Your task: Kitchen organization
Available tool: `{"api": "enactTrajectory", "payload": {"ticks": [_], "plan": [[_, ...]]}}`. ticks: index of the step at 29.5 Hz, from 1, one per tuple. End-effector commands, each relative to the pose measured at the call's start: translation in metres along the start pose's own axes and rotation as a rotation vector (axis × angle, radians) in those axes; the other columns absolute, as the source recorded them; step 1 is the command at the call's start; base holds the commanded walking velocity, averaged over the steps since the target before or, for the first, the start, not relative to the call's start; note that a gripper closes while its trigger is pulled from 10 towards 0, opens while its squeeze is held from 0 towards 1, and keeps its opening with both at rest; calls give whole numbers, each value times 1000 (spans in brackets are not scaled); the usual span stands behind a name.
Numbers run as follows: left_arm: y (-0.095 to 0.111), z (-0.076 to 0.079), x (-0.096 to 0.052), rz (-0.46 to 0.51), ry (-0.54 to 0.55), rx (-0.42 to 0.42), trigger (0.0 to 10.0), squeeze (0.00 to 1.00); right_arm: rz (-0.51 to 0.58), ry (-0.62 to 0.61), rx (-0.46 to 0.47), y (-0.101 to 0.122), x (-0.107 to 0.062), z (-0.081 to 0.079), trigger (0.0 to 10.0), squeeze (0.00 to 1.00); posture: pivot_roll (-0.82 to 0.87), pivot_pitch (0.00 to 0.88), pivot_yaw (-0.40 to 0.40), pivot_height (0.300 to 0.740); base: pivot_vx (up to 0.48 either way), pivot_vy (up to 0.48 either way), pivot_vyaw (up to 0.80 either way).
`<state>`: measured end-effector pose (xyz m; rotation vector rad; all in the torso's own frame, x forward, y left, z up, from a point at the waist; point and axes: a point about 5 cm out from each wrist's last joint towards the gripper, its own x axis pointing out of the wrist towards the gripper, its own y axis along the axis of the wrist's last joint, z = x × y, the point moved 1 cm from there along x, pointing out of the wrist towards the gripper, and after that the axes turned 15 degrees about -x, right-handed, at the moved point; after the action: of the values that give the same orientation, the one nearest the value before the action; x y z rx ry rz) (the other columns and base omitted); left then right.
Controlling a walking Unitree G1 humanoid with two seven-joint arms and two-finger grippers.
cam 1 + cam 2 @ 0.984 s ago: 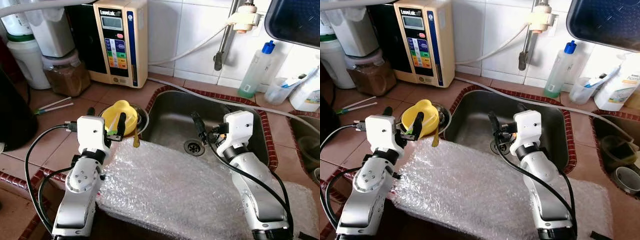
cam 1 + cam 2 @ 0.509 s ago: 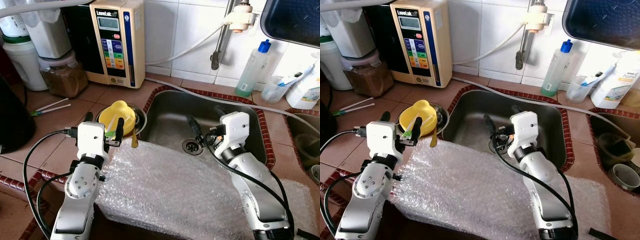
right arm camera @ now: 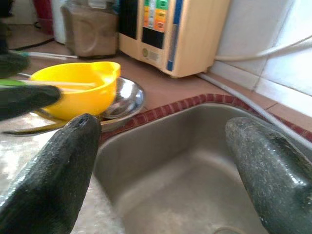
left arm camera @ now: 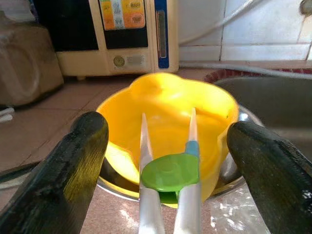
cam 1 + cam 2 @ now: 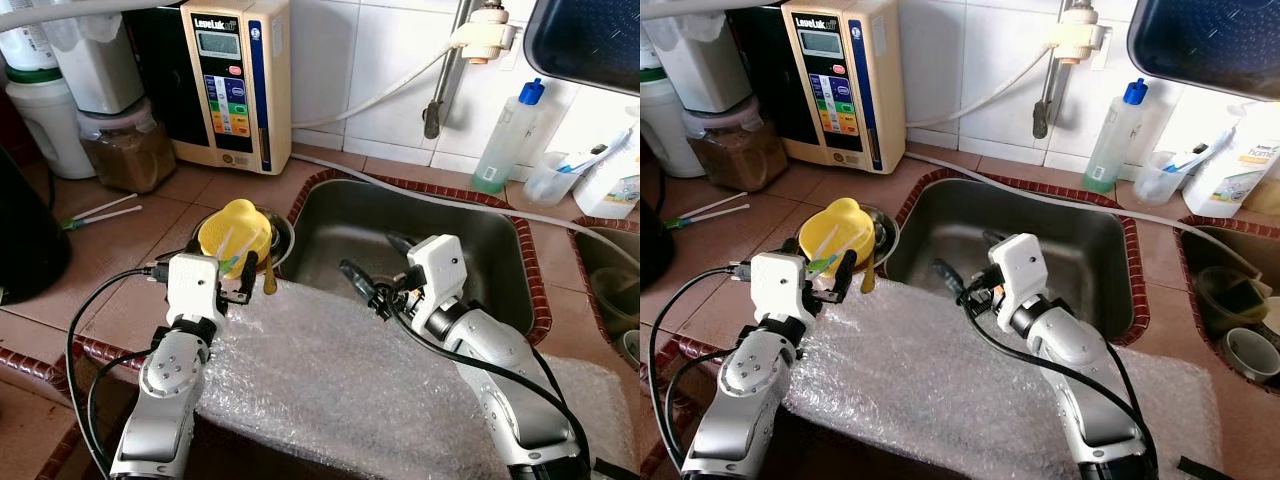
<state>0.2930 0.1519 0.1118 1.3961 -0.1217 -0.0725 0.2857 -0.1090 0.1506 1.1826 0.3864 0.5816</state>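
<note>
A yellow bowl [image 5: 238,225] sits in a shallow metal dish [image 5: 283,236] on the counter, left of the steel sink [image 5: 480,250]. My left gripper [image 5: 225,262] is just in front of the bowl, open. A pair of white sticks joined by a green disc [image 4: 168,173] lies between its fingers [image 4: 83,146] and points into the bowl; the fingers stand clear of it. My right gripper [image 5: 378,262] is open and holds nothing. It hovers near the sink's drain, above the edge of the bubble wrap [image 5: 340,380].
A cream water machine [image 5: 235,80] and a jar of brown contents [image 5: 125,150] stand at the back left. Loose sticks [image 5: 105,210] lie on the counter. A faucet [image 5: 440,95], a blue-capped bottle [image 5: 510,140] and a dark tray [image 5: 590,40] are behind the sink.
My right gripper has swung slightly left, still near the drain. The left gripper has dropped slightly toward the counter's front edge, still in front of the bowl.
</note>
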Motion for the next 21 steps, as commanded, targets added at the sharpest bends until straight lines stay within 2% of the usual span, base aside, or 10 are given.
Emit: {"api": "enactTrajectory", "payload": {"ticks": [1,2,3,12,21], "plan": [[-1,5,7,0,-26,-14,2784,0,18,45,22,5,-2,-4,10000,0,-9,0,-14,740,0,0,0],[-1,6,9,0,-28,-17,2784,0,21,55,28,6,-2,-5,10000,0,-9,0,-14,740,0,0,0],[-1,7,12,4,-35,-28,0,0,26,72,33,7,-2,-6,10000,0,-12,0,-13,740,0,0,0],[-4,16,17,7,-58,-42,0,0,23,104,48,8,-3,-11,10000,0,-11,0,-7,740,0,0,0],[1,5,17,38,-5,-1,0,0,56,136,93,13,-5,-9,10000,0,-4,0,-14,740,0,0,0]]}}
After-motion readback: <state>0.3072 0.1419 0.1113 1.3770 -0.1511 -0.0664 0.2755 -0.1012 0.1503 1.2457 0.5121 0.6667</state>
